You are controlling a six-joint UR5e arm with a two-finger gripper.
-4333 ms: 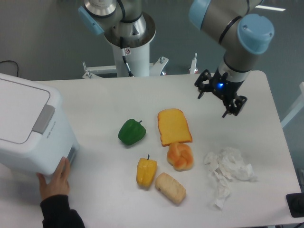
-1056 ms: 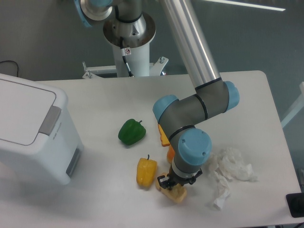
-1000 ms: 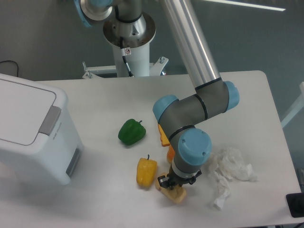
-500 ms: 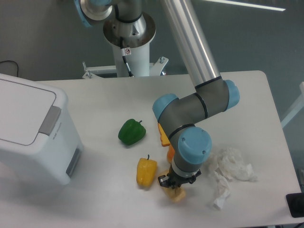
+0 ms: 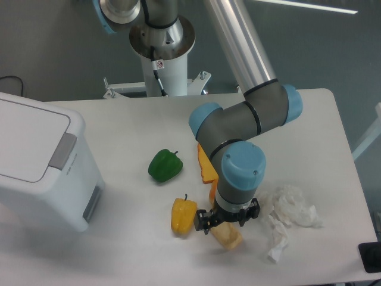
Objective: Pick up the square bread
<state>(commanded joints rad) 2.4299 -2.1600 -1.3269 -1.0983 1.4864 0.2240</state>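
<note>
In the lower middle of the frame the claw (image 5: 228, 221) points down and is open above the long bread (image 5: 228, 236) roll, whose pale beige body sticks out below it toward the lower right. The yellow pepper (image 5: 183, 215) lies just to the left of the bread on the table (image 5: 119, 131), and the green pepper (image 5: 165, 165) is further up and left. A crumpled white tissue (image 5: 289, 211) lies to the right, and a white box (image 5: 36, 167) stands at the left edge.
</note>
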